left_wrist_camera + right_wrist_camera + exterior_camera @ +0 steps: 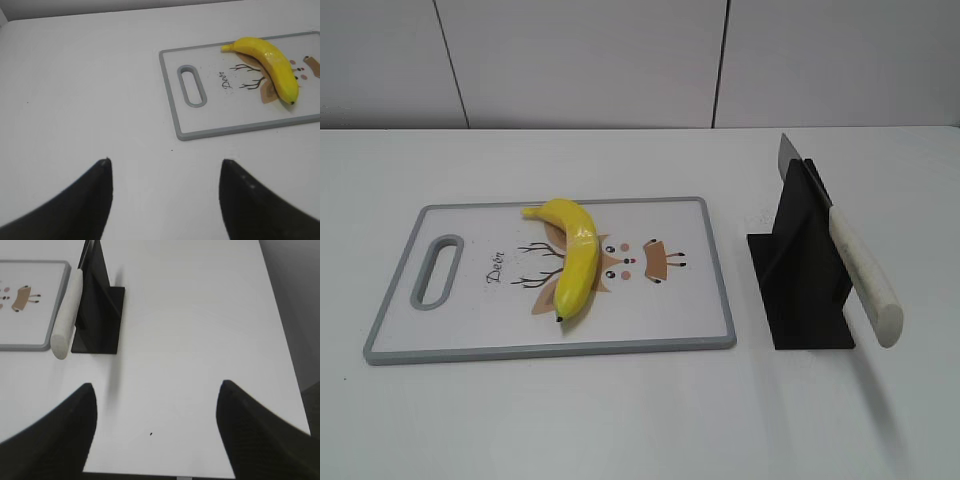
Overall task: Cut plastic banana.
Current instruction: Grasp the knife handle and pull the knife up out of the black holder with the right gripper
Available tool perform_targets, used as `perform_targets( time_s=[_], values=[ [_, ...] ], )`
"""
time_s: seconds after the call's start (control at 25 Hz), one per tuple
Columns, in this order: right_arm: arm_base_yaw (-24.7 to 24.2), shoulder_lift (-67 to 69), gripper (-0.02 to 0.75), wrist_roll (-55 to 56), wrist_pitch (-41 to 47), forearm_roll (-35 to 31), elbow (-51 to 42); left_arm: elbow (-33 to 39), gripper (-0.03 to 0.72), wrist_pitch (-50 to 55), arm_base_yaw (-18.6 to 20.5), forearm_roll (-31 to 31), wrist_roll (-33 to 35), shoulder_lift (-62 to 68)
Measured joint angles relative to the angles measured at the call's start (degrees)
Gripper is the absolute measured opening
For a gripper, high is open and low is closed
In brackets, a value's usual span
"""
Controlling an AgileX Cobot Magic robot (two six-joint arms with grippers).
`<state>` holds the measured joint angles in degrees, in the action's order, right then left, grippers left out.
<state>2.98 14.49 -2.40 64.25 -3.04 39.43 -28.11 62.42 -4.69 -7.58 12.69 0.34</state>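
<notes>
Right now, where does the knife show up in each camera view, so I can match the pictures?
Exterior view: the knife leans in the black stand, right of the cutting board.
Left wrist view: not in it.
Right wrist view: its white handle shows upper left, against the stand.
Shared landmark: the cutting board's grey rim.

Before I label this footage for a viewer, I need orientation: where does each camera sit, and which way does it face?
Exterior: in front, slanting down at the grey-rimmed white cutting board and black knife stand; no robot parts.
Left wrist: above the white table, facing the glossy yellow plastic banana; left gripper fingertips show.
Right wrist: faces the white-handled knife; right gripper fingertips show.
Shared: all see the board.
</notes>
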Motion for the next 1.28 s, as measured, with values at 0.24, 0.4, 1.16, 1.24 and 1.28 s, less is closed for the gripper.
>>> perform_targets(
  time_s=[0.24, 0.4, 1.16, 1.24, 1.28],
  values=[
    [0.00, 15.16, 0.571, -2.16, 2.83, -1.91, 5.81, 0.05, 0.585, 0.00, 0.00, -0.05, -0.05, 0.55],
    [1.39, 23.82, 0.571, -3.62, 2.92, -4.86, 8.08, 0.05, 0.585, 0.00, 0.00, -0.12, -0.05, 0.49],
    [22.79, 63.30, 0.529, 12.63, -2.20, -0.86, 21.06, 0.05, 0.585, 0.02, 0.35, -0.22, -0.90, -0.63],
    [22.86, 66.43, 0.527, 13.95, -2.81, 0.43, 21.11, 0.05, 0.585, 0.02, 0.35, -0.22, -0.90, -0.63],
    [22.86, 67.56, 0.527, 14.65, -2.94, 1.24, 21.11, 0.05, 0.585, 0.02, 0.35, -0.22, -0.90, -0.63]
  ],
)
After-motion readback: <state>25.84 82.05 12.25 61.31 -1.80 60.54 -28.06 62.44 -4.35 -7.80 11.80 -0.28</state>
